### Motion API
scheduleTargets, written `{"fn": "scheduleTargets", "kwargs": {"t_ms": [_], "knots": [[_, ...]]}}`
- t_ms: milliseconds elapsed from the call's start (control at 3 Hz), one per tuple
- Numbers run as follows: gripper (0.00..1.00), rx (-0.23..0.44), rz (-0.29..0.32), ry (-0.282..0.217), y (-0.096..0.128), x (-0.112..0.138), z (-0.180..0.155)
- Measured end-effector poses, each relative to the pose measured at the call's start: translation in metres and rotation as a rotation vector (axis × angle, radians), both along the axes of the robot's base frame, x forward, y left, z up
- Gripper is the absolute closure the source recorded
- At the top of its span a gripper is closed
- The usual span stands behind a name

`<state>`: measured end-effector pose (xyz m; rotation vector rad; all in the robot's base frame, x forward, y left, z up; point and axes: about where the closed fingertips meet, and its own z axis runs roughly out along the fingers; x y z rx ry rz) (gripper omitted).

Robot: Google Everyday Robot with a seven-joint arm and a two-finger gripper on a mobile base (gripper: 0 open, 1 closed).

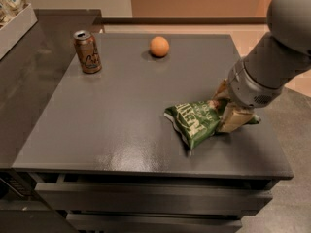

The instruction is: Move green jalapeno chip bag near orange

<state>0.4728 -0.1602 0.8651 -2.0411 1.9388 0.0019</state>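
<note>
Green jalapeno chip bag (pixel 197 120): lay crumpled on the counter (pixel 121 125), right front area, well apart from the orange (pixel 159 46), which sat at back centre. Claw (pixel 222 113): at the bag's right end, closing on its edge; the arm came in from the right. Soda can (pixel 87 51): upright, back left, left of the orange.
</note>
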Motion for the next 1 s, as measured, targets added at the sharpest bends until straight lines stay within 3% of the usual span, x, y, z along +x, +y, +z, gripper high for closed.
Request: {"fn": "scheduleTargets", "kwargs": {"t_ms": [333, 667, 1000], "knots": [[0.88, 0.016, -0.006, -0.045, 0.006, 0.010, 0.021], [1.00, 0.039, -0.038, -0.122, 0.015, 0.034, 0.043], [1.00, 0.063, -0.091, -0.225, 0.025, 0.071, 0.057]]}}
